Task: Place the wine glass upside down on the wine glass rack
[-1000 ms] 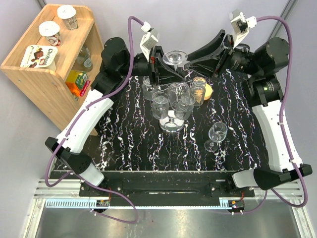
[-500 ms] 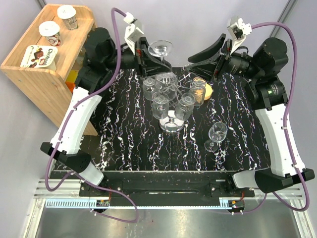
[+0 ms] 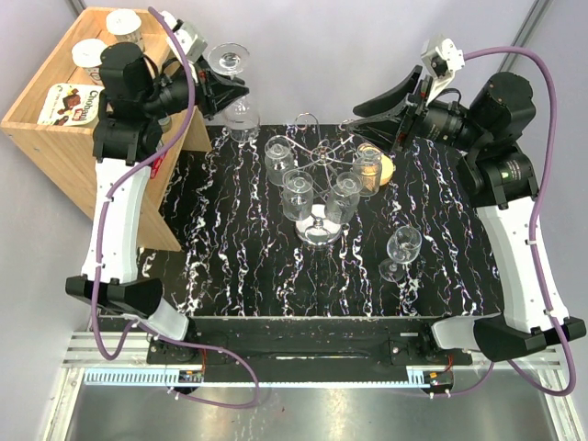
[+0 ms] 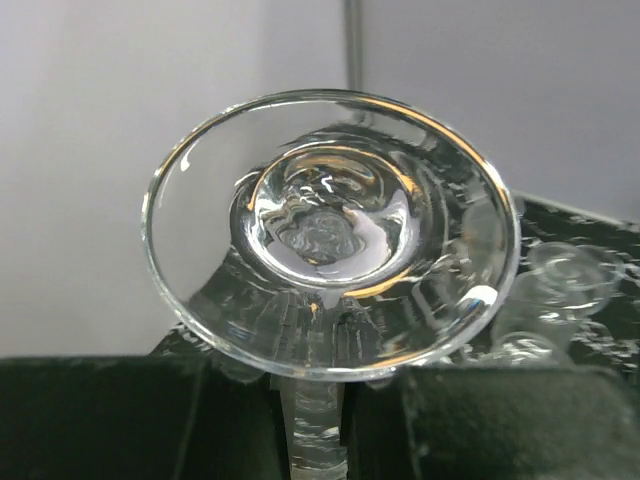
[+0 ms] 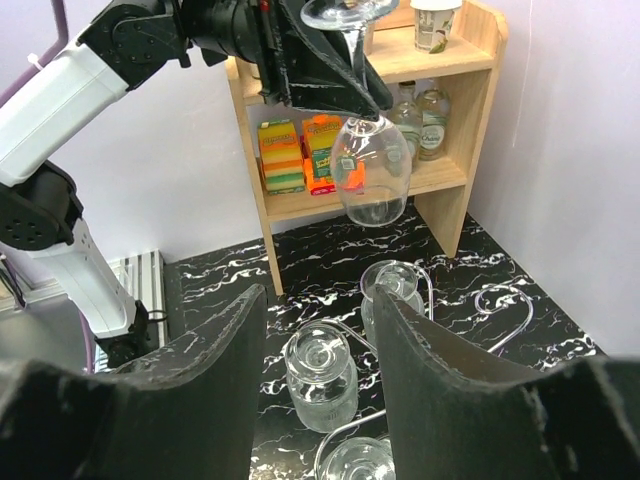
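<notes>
One inverted wine glass [image 3: 242,119] has swung left, seemingly beyond the rack [image 3: 319,233].

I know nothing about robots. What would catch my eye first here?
A wine glass held upside down by its stem in the left tool, high up beside the wooden shelf. Mid-table, the chrome wine glass rack glitters with several glasses hanging from it, and a lone glass stands to its right.
</notes>
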